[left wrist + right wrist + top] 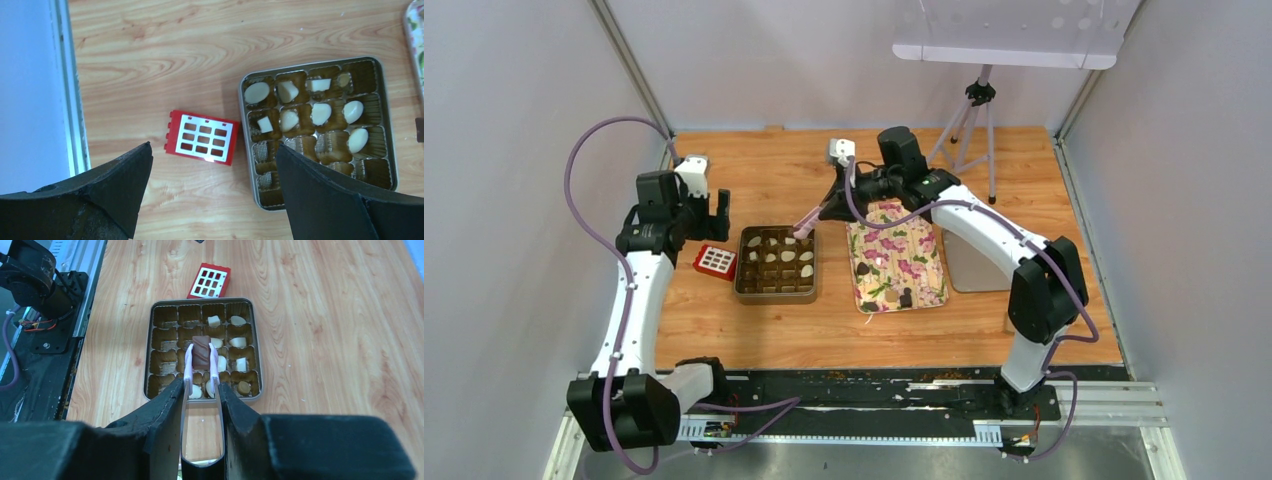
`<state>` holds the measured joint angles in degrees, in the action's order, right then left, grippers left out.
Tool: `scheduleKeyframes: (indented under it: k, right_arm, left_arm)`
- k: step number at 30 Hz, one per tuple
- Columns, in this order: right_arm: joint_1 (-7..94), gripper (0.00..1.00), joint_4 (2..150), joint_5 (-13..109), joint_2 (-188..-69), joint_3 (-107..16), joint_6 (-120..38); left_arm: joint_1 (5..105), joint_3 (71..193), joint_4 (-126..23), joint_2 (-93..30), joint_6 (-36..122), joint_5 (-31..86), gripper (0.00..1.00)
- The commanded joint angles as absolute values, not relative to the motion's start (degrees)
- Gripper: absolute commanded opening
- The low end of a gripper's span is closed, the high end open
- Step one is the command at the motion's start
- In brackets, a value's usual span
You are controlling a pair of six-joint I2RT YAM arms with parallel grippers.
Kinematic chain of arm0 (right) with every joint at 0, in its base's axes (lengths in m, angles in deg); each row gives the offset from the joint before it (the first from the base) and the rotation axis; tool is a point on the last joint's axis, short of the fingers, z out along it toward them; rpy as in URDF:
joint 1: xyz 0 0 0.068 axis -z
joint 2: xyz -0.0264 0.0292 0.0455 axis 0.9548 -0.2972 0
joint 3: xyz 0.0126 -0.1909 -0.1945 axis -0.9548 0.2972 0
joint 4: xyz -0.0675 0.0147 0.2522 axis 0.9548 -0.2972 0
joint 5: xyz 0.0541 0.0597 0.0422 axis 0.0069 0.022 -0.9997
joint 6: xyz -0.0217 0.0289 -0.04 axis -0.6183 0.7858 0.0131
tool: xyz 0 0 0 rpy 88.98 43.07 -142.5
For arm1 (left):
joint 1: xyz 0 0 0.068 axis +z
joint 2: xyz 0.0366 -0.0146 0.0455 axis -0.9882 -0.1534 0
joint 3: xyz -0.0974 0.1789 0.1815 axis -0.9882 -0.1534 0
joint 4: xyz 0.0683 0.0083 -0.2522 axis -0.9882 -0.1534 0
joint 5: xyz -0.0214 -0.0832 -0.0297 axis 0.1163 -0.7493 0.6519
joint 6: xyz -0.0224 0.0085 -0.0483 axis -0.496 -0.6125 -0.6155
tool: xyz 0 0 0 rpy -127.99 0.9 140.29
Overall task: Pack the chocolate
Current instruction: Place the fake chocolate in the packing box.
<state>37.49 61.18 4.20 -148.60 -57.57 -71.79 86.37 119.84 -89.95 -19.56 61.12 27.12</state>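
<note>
Wooden table (754,335), right gripper (200,390) clamps tweezers (186,370) pinching one chocolate (201,351) by its sides, probably light and fragile; left gripper (214,147) gapes empty

**Operator:** Classify the site.

**Technician:** Robotics laboratory, enclosed test cell.

**Operator:** Supporting evidence?

**Technician:** Plain white enclosure walls (504,150) stand on three sides of a wood-grain table (764,170). The left arm (629,310) and right arm (984,225) are bolted to a black base plate (874,385) at the bottom of the frame. A tripod (980,96) stands at upper right, under a perforated white panel (1009,40).
</note>
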Motion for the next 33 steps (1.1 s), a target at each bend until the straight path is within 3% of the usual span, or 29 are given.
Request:
scheduleKeyframes:
  k: [1,13,27,33]
  right_arm:
    - [35.6,0.13,64.1,1.6,-150.6,-61.0,-71.7]
    - [34.7,0.13,61.4,-0.6,-155.6,-63.4,-72.8]
    - [32.2,0.16,56.6,4.5,-160.3,-63.4,-80.6]
    - [31.3,0.26,57.4,8.1,-161.7,-63.8,-80.8]
  left_arm:
    - [87.4,120.7,-91.4,-18.6,62.0,29.7,1.0]
    - [87.4,121.2,-90.3,-20.3,63.4,28.4,1.0]
    - [87.3,117.2,-88.2,-11.8,65.7,28.7,1.0]
    - [87.4,116.0,-88.9,-8.2,64.5,27.9,1.0]
